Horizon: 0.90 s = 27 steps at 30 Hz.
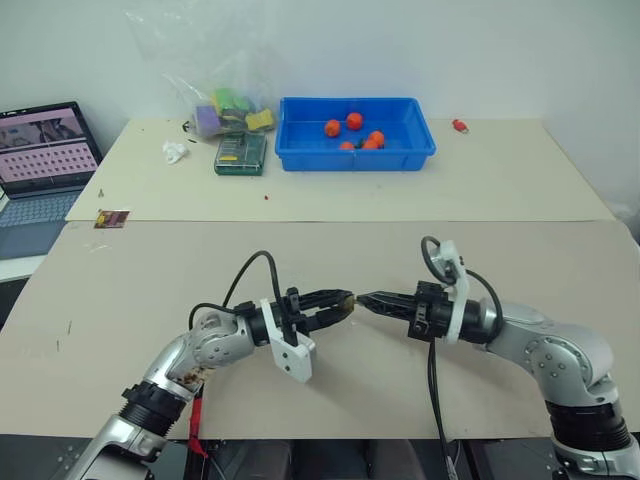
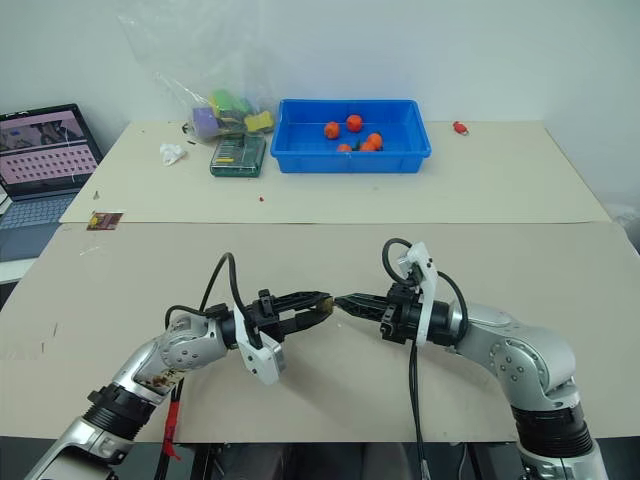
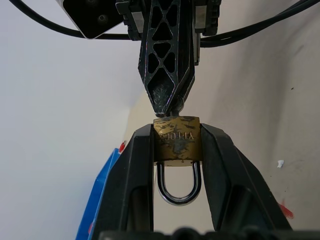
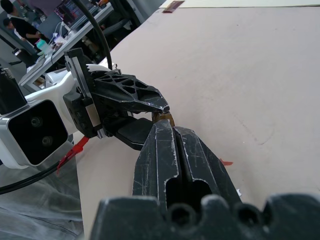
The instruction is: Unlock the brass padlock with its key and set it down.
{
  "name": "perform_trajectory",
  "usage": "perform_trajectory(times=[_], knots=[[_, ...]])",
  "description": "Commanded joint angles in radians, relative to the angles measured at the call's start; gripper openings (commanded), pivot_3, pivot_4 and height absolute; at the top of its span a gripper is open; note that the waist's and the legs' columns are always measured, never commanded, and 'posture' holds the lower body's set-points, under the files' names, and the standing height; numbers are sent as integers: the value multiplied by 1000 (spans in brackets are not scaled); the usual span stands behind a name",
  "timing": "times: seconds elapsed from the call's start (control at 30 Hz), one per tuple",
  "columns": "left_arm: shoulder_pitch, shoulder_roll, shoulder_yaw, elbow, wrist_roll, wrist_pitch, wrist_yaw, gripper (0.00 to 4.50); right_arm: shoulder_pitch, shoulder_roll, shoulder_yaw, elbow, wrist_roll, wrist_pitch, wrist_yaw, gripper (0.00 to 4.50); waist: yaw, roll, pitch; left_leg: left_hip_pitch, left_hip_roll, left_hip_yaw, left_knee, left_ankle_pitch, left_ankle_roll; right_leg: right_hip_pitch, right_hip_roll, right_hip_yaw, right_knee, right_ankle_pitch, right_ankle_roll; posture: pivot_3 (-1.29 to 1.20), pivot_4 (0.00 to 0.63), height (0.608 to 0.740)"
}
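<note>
Above the table [image 1: 330, 200], the left gripper [image 3: 176, 150] pinches the padlock [image 3: 177, 141], shackle shut. The right gripper [image 1: 366, 299], fingers pressed together, meets its keyhole end; the key itself can't be made out. Unlocking and setting down remain.

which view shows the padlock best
Left wrist view: the brass padlock sits clamped between the left gripper jaws, shackle clearly visible. Head views show only a small gold speck; the right wrist view shows just a sliver behind the right gripper.
</note>
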<state>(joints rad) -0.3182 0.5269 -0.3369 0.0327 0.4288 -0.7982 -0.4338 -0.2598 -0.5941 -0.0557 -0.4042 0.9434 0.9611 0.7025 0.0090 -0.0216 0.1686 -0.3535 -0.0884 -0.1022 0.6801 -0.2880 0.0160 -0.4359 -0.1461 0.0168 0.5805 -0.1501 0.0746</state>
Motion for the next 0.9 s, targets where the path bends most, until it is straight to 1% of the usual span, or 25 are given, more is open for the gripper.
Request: perform_trajectory(times=[0.03, 0.1, 0.2, 0.3, 0.43, 0.5, 0.57, 0.63, 0.67, 0.7, 0.77, 0.8, 0.83, 0.87, 0.9], knots=[[-26, -7, 38, -55, 22, -21, 45, 815, 4, -7, -4, -24, 13, 4, 10, 40, 0, 0, 0, 0, 0, 0, 0, 0, 0, 0, 0, 0, 0, 0, 0, 0, 150, 740], [-37, -7, 63, -65, 95, -63, 101, 815, -1, 10, -18, -8, 45, 40, -27, 40, 0, 0, 0, 0, 0, 0, 0, 0, 0, 0, 0, 0, 0, 0, 0, 0, 150, 740], [-44, -12, 118, -99, 254, -144, 244, 815, -20, 73, -87, 42, 232, 159, -169, 40, 0, 0, 0, 0, 0, 1, 0, 0, 0, 0, 0, 0, 0, 0, -1, 0, 150, 740], [-37, -25, 149, -110, 336, -170, 338, 815, -29, 90, -118, 62, 374, 223, -256, 40, 2, 0, 0, 0, 1, -2, 0, 0, 0, 0, 0, 0, -1, 2, -2, 0, 150, 740], [-35, -33, 157, -111, 420, -175, 423, 815, -41, 98, -129, 77, 488, 239, -358, 40, 3, 0, 0, 0, 0, -2, 0, 0, 0, 0, 0, 0, -1, 2, -2, 0, 150, 740], [-29, -36, 140, -84, 385, -156, 406, 815, -51, 84, -114, 62, 481, 238, -380, 40, 2, 0, 0, 0, 0, -1, 0, 0, 0, 0, 0, 0, -1, 2, -2, 0, 150, 740], [-24, -48, 121, -61, 272, -92, 332, 815, -62, 71, -98, 34, 448, 222, -375, 40, 0, 1, 0, 0, 0, -1, 0, 0, 0, 0, 0, 0, 0, 2, -2, 0, 150, 740], [-21, -50, 98, -56, 168, -35, 255, 815, -74, 67, -93, 19, 455, 215, -379, 40, -1, 1, -1, 0, 0, -1, 0, 0, 0, 0, 0, 0, 0, 2, -1, 0, 150, 740], [-19, -45, 76, -53, 101, -11, 204, 815, -83, 75, -100, 23, 492, 209, -391, 313, -1, 1, -1, 0, 0, -1, 0, 0, 0, 0, 0, 0, 1, 1, -1, 0, 150, 740], [-19, -41, 63, -54, 75, -6, 178, 815, -92, 83, -108, 27, 529, 201, -400, 635, -1, 1, -1, 0, 0, -1, 0, 0, 0, 0, 0, 0, 1, 1, -1, 0, 150, 740], [-11, -48, 51, -43, 13, 33, 132, 815, -107, 82, -123, 9, 592, 185, -385, 1069, -4, 1, -1, 0, 0, -1, 0, 0, 0, -1, 0, 0, 1, 1, -1, 0, 150, 740], [-11, -49, 48, -36, -3, 41, 120, 815, -110, 76, -127, 5, 613, 181, -384, 1583, -5, 1, -1, 0, 0, -1, 0, 0, 0, -1, 0, 0, 1, 1, -1, 0, 150, 740], [-13, -50, 45, -31, -17, 47, 109, 815, -112, 71, -129, 4, 626, 179, -387, 1803, -6, 1, -1, 0, 0, -1, 0, 0, 0, -1, 0, 0, 1, 1, -1, 0, 150, 740], [-14, -50, 44, -26, -26, 52, 100, 815, -112, 56, -126, -1, 618, 181, -380, 2296, -6, 1, -1, 0, 0, -2, 0, 0, 0, -1, 0, 0, 1, 2, -1, 0, 150, 740], [-15, -49, 43, -19, -30, 52, 95, 815, -113, 41, -122, -8, 598, 181, -371, 2473, -6, 1, -1, 0, 0, -1, 0, 0, 0, 0, 0, 0, 1, 2, -1, 0, 150, 740]])
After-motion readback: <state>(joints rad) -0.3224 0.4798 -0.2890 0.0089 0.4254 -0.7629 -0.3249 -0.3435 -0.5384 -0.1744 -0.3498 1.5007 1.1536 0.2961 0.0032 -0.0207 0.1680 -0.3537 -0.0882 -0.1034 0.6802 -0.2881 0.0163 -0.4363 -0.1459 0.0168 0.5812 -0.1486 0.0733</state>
